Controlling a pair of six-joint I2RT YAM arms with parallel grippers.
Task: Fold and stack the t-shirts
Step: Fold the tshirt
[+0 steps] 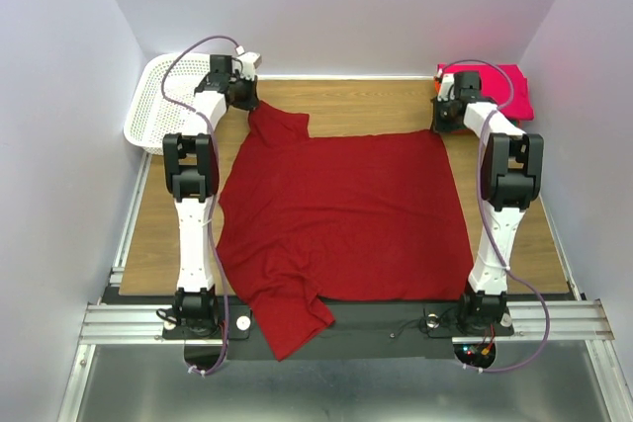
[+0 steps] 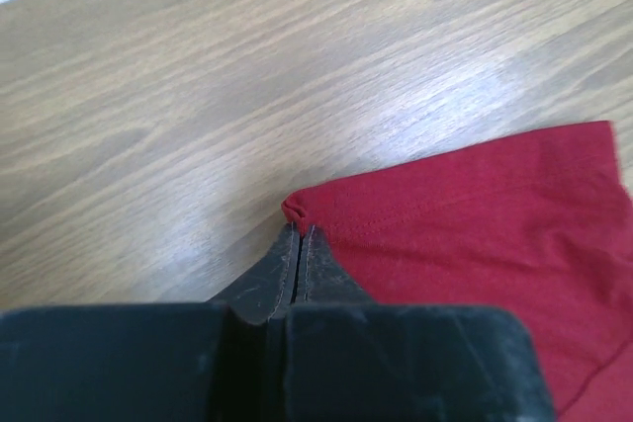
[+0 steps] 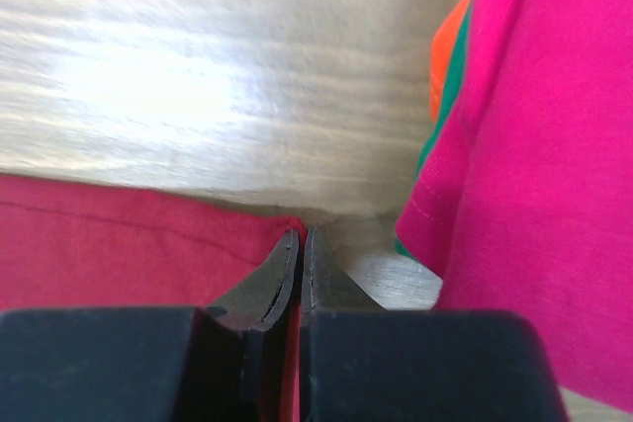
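Observation:
The large crimson t-shirt [image 1: 341, 210] lies spread flat on the wooden table, with one sleeve hanging over the near edge. My left gripper [image 1: 247, 101] is shut on its far left corner. In the left wrist view the fingertips [image 2: 300, 231] pinch a small bunch of the crimson cloth [image 2: 475, 214]. My right gripper [image 1: 442, 118] is shut on the far right corner, and crimson cloth [image 3: 119, 239] shows between the closed jaws [image 3: 302, 234]. The folded pink shirt [image 1: 509, 86] tops a stack at the far right, with orange [image 3: 450, 46] and green [image 3: 450, 96] edges under the pink [image 3: 554, 145].
A white lattice basket [image 1: 158, 101] stands at the far left corner, beside my left arm. Bare wood [image 1: 376, 101] lies between the two grippers along the far edge. The folded stack sits close to the right of my right gripper.

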